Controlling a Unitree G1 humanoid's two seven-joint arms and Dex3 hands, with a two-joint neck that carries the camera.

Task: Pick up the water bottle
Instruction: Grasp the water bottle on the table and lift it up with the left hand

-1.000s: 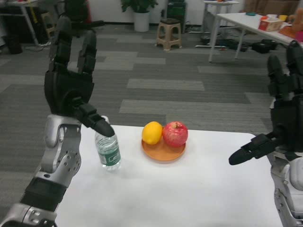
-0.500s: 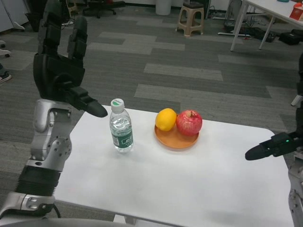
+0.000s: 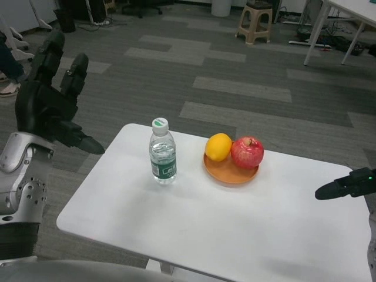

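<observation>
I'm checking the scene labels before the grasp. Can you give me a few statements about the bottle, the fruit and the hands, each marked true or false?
1. The water bottle stands upright on the white table. True.
2. The left hand grips the bottle. False: it is raised, fingers apart, off the table's left edge, holding nothing.
3. The lemon and apple sit on the orange plate. True.
4. The bottle's cap is off. False: a white cap is on.
5. The right hand shows only in part at the right edge. True.
</observation>
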